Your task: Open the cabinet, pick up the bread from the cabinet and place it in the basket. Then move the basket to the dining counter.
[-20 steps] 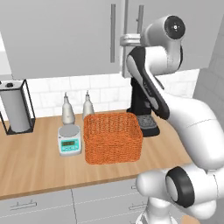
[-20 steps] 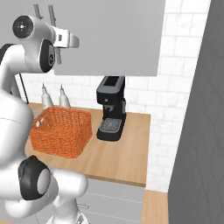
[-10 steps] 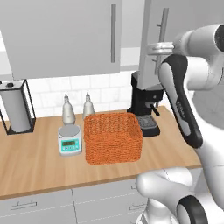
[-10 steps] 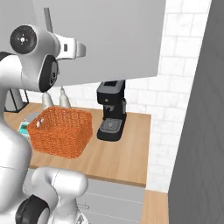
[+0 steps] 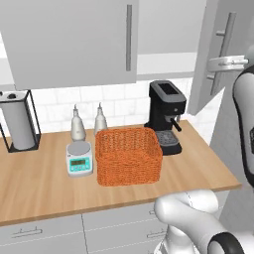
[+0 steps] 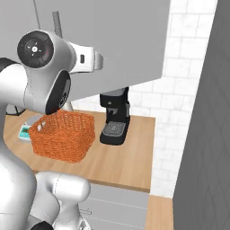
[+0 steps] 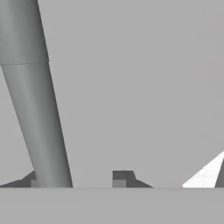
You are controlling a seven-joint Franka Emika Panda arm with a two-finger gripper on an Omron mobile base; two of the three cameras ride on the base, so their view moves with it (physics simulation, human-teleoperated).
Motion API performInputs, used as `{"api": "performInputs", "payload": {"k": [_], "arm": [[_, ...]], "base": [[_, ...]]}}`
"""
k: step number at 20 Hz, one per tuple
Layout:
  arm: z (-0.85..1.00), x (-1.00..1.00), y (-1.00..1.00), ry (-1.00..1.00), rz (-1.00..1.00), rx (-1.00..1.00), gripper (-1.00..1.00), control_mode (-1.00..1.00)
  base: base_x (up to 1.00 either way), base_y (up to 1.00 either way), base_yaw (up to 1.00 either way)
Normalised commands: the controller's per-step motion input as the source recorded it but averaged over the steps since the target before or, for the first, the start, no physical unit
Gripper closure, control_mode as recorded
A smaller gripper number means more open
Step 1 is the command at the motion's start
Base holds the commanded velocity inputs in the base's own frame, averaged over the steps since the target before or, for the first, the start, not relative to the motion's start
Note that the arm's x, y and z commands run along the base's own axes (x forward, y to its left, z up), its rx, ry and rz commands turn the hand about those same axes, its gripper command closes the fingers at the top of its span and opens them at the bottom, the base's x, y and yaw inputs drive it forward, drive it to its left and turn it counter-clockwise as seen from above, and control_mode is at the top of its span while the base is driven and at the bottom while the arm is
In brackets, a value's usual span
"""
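The cabinet's left door (image 5: 69, 39) is closed, while its right door (image 5: 218, 54) stands swung wide open, its face (image 6: 117, 40) turned across the right base view. My gripper (image 5: 220, 63) (image 6: 99, 60) is at that door's long bar handle (image 5: 226, 42). In the hand view my gripper (image 7: 76, 180) is open, and the handle (image 7: 39, 109) passes between the fingertips (image 7: 122, 177), close to the left one. The orange wicker basket (image 5: 129, 155) (image 6: 63, 134) sits on the wood counter below. The bread is hidden and the dining counter is out of view.
A black coffee machine (image 5: 166, 116) (image 6: 114, 119) stands right of the basket. A digital scale (image 5: 79, 158) and two bottles (image 5: 77, 124) are on its left. A paper towel holder (image 5: 17, 121) is at the far left. Grey drawers (image 5: 114, 228) run under the counter.
The arm has swept right in the left base view, taking the right door from nearly closed to wide open. Basket and counter items have not moved.
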Motion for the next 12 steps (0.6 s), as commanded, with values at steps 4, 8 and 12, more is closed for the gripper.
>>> {"api": "performInputs", "payload": {"k": [4,8,12], "arm": [[-0.07,0.0,-0.61,0.02,0.0,0.01,-1.0,-1.0],[-0.03,-0.14,-0.06,0.03,0.0,0.02,-1.0,-1.0],[-0.02,-0.45,-0.24,0.01,-0.03,0.03,-1.0,-1.0]], "base": [[0.0,0.0,0.0],[0.0,0.0,0.0],[0.0,0.0,0.0]]}}
